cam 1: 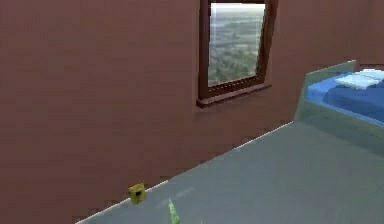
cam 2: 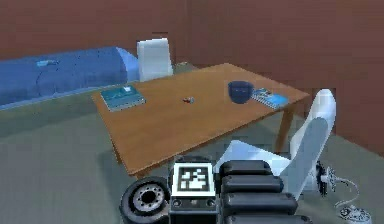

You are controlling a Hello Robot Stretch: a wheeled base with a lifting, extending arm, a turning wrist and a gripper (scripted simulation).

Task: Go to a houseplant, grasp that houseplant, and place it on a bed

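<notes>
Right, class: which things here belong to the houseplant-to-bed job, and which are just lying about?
For the job: bed; green leaf tip, possibly the houseplant.
Lying about: wooden table; book; dark blue bowl; white chair; window; small yellow object.

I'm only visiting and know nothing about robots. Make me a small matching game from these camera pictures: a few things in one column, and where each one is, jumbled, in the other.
Things:
1. window
2. bed
3. dark blue bowl
4. blue book

Places:
A. at the forward view's right edge
B. set in the reddish-brown wall
C. on the wooden table, toward the arm side view's left
D. on the same table, toward the arm side view's right

Pairs: 1-B, 2-A, 3-D, 4-C.
</notes>
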